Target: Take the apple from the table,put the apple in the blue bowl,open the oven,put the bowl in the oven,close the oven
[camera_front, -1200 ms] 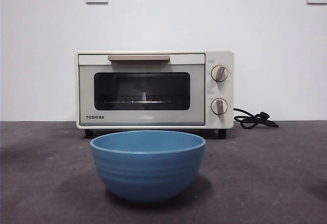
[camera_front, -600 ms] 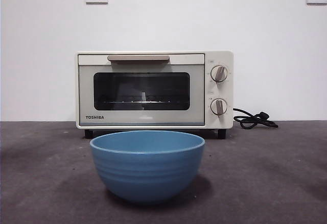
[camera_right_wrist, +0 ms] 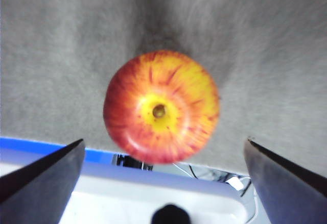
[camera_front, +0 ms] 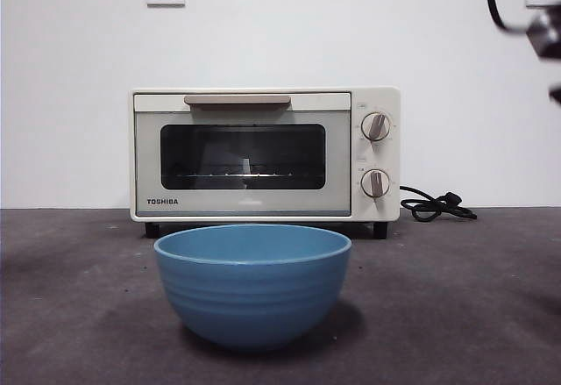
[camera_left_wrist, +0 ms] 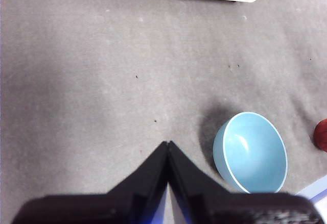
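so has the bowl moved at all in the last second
No. In the front view the bowl sits at the same spot under the oven door, as before. What is new there is a dark arm at the top right corner.

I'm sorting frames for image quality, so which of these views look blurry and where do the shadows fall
Right wrist view: soft and smeared, the apple and table blurred. Left wrist view: sharper, the blue bowl casting a dark shadow to one side. Front view: crisp on the oven, with a faint reflection in its glass door.
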Controlling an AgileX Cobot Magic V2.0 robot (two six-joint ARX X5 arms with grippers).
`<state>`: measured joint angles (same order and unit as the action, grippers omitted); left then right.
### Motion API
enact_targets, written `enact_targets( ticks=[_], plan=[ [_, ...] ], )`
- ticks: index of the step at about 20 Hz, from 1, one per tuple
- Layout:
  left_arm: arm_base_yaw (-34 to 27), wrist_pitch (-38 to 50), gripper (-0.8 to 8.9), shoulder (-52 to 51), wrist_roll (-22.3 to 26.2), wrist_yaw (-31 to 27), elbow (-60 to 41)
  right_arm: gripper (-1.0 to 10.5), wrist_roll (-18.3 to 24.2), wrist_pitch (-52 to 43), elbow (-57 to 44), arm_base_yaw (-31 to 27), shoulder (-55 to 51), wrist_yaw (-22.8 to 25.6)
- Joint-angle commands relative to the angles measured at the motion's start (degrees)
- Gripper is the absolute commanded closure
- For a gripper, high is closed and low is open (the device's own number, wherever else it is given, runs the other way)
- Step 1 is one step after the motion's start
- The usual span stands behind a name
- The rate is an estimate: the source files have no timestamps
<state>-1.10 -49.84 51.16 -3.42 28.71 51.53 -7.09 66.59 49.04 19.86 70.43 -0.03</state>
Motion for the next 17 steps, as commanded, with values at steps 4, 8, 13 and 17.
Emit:
enact_targets(
  ticks=[4, 8, 13, 17],
  plan=[
    [0.1, 0.0, 8.19, 0.0, 0.9, 0.3, 0.0, 4.0, -3.3, -6.8, -3.8, 0.0, 0.7, -1.0],
    [0.1, -0.1, 8.19, 0.0, 0.9, 0.3, 0.0, 4.0, -3.3, -8.8, -4.8, 0.0, 3.5, -1.0],
    [0.1, -0.2, 8.19, 0.0, 1.4, 0.3, 0.0, 4.3, -4.3, -11.7, -5.0, 0.1, 8.2, -0.7],
    [0.1, -0.2, 8.19, 0.0, 2.1, 0.2, 0.0, 8.6, -5.0, -11.1, -5.0, 0.1, 8.2, -0.3]
  ],
)
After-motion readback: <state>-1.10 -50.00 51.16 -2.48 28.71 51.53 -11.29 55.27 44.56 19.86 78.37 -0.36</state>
